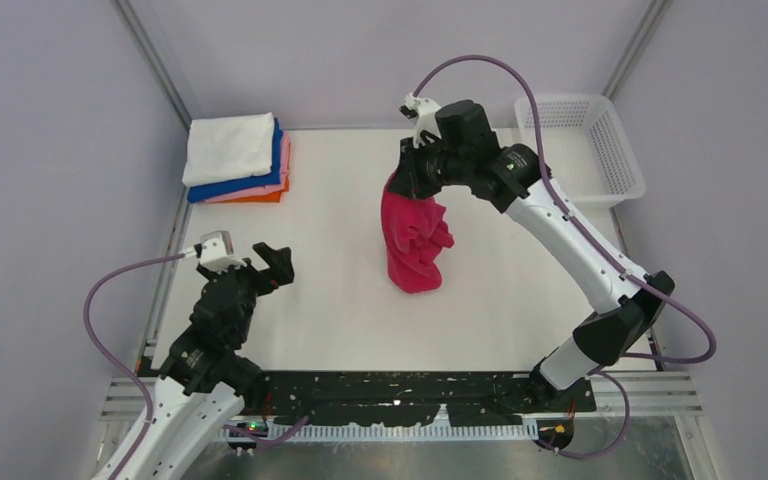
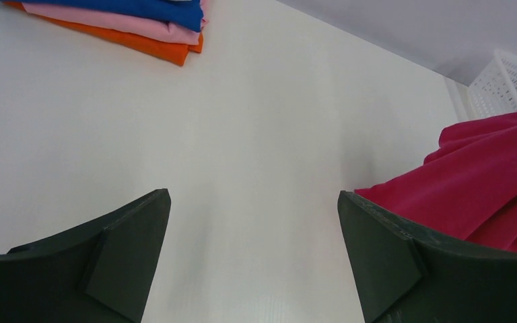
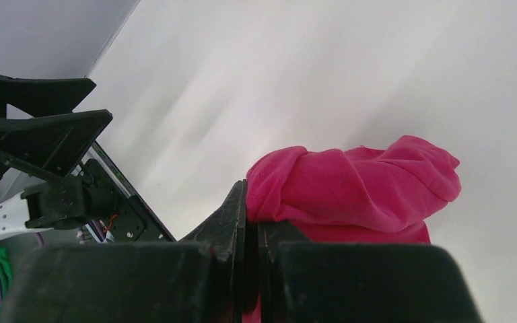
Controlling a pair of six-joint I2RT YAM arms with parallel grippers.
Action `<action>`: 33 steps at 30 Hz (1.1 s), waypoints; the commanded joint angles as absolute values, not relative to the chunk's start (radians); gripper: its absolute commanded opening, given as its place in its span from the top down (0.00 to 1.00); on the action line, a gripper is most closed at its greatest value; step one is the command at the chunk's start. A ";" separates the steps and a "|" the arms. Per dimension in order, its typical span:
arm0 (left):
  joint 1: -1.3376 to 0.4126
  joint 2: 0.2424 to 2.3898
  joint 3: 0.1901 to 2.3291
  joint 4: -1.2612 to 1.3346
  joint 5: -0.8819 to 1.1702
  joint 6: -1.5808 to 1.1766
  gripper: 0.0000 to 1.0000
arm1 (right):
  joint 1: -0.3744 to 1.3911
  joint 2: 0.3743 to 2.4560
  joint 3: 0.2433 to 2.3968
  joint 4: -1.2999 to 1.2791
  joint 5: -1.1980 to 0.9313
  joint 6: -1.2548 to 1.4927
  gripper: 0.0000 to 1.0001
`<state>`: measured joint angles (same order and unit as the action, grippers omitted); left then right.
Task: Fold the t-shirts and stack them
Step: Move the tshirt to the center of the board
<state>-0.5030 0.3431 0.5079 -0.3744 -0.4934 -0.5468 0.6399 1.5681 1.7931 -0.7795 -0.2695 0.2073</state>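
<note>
Magenta shirt (image 1: 415,245) hangs in a bunched column from right gripper (image 1: 400,182), over the middle of the table (image 1: 340,310), slightly right of centre; top edge of the cloth is up at the fingers, folds fall straight down; lower end seems to reach the surface, contact not certain from above.
Right wrist view: right fingers (image 3: 232,208) pressed together, pinching a fold of the shirt between them; the rest of the cloth bulges out just beyond the tips.
Left gripper (image 1: 272,262) is raised over the near-left of the table, well apart from the shirt; fingers spread wide, nothing between them; left wrist view shows bare table in the gap and magenta cloth at the right edge of frame.
Stack (image 1: 238,160) at the far-left corner: white shirt (image 1: 228,146) on top, then blue shirt (image 1: 235,187), pink shirt (image 1: 252,190), orange shirt (image 1: 265,198) at the bottom; all folded, edges stepped slightly toward the near side.
Basket (image 1: 624,160), white mesh, at the far-right corner, apart from both arms.
</note>
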 commanded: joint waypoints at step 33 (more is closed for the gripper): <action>-0.581 1.059 0.416 0.113 0.173 -0.784 0.18 | 0.640 0.967 0.535 0.095 0.215 0.606 0.06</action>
<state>-0.5472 0.9680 0.3885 -0.0753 0.1108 -0.7528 0.5976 1.0103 0.6567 -0.1818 0.3073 0.5205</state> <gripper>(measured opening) 0.852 0.946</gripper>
